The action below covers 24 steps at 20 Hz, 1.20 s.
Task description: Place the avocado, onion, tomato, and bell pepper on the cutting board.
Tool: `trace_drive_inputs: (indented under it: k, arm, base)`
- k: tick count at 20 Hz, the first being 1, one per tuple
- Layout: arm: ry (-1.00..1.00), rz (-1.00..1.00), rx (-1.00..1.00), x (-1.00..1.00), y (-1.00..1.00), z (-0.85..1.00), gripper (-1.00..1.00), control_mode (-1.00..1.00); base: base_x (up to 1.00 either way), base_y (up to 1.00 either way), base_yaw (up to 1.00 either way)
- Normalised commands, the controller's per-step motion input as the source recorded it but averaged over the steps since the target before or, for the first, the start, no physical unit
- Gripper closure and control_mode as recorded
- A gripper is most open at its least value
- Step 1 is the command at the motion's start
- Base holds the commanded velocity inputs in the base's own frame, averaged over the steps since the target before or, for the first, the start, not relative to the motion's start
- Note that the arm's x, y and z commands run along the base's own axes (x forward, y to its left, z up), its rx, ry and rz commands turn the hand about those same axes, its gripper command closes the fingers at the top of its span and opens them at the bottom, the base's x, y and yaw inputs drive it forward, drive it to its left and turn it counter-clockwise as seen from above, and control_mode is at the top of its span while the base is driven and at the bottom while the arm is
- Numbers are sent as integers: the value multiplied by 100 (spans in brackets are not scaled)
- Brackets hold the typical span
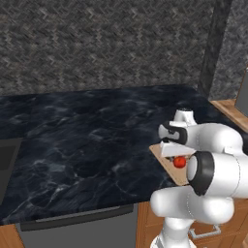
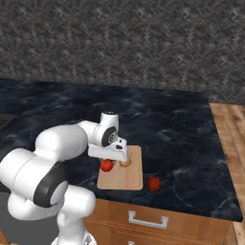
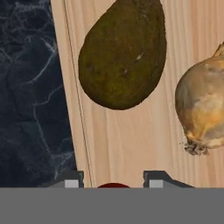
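The cutting board [image 2: 129,178] lies at the counter's front edge, also in the hand view [image 3: 131,144] and the left base view [image 1: 167,162]. On it lie the dark olive avocado [image 3: 124,52] and the tan onion [image 3: 203,105], which also shows beside the hand [image 2: 126,163]. The red tomato [image 2: 106,165] sits at the board's left edge [image 1: 179,162]. My gripper [image 3: 113,181] points down over it, jaws apart on either side of the tomato's top [image 3: 113,186] with small gaps showing. A red bell pepper [image 2: 154,183] lies on the counter just right of the board.
The dark marble counter [image 2: 182,134] stretches back to a grey tiled wall. Its front edge runs just below the board, with wooden drawers [image 2: 148,221] underneath. A dark appliance [image 1: 6,162] is set in at the far left. Wooden flooring [image 2: 232,129] lies to the right.
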Motion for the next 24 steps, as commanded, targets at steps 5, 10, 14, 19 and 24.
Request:
trace_drive_inputs:
  k: [5,10,14,19,24]
  arm:
    - [0,0,0,15,0,-31,100,-100]
    - [0,0,0,12,-2,-31,100,-100]
    - [0,0,0,15,-9,-31,100,-100]
    - [0,0,0,10,-6,-37,100,-100]
    - [0,0,0,0,0,-46,100,-100]
  base:
    - [0,0,0]
    - [0,0,0]
    - [0,0,0]
    - [0,0,0]
    - [0,0,0]
